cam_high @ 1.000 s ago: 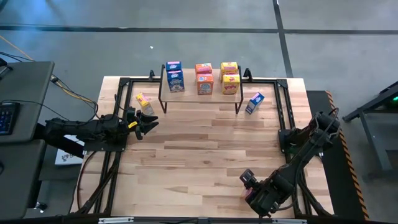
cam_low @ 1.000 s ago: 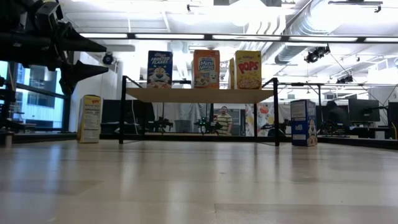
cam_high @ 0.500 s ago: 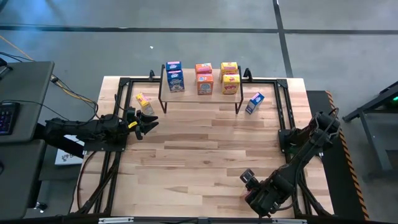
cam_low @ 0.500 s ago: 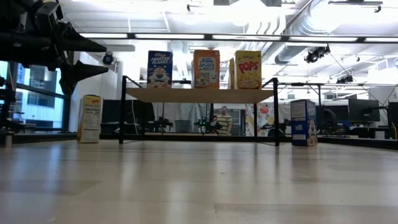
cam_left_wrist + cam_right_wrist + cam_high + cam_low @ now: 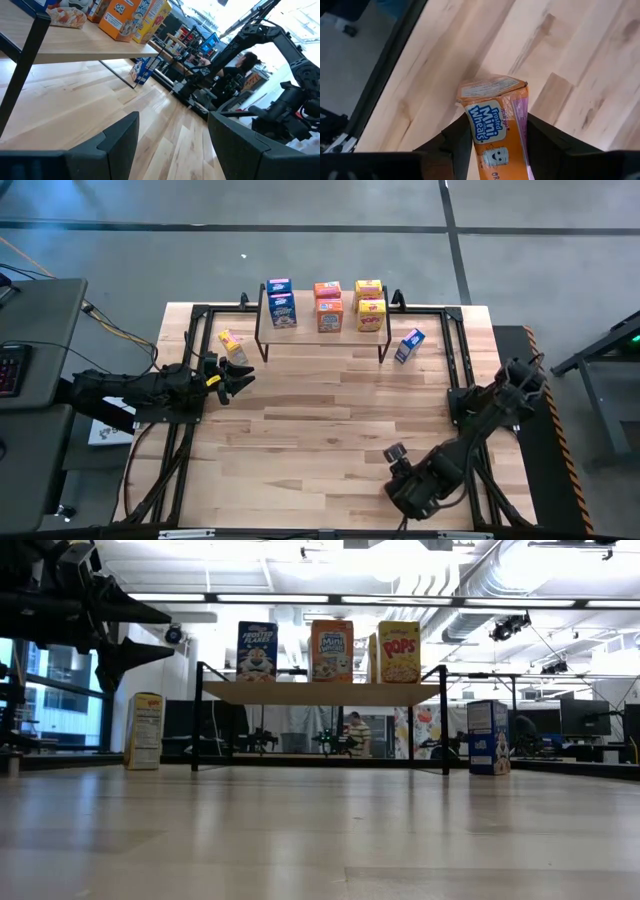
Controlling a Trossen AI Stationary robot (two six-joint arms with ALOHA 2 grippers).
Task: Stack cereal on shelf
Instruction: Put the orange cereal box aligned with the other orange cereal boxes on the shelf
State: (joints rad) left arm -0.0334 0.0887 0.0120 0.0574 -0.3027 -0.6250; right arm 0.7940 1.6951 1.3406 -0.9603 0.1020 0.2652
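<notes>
Grip is being applied by the right gripper [image 5: 492, 137] to an orange cereal box [image 5: 495, 117]: in the right wrist view the box is being pinched between the two dark fingers [image 5: 457, 137], which are partly closed against its sides, with its printed front facing the camera and its top end projecting beyond the fingertips over the bare tabletop [image 5: 570, 45]. In the high view that gripper [image 5: 398, 465] is being positioned low over the near right part of the table, well apart from the shelf [image 5: 320, 332] at the far edge. The shelf is being occupied by six boxes in three short columns: two blue boxes [image 5: 281, 302], two orange boxes [image 5: 328, 306] and two yellow boxes [image 5: 369, 305]. A yellow box [image 5: 232, 345] is being left standing on the table just beside the shelf's left end, and a blue box [image 5: 409, 345] near its right end. The left gripper [image 5: 240, 378] is being held open and empty, close to that yellow box but apart from it; its fingers [image 5: 120, 137] are being shown spread in the left wrist view.
</notes>
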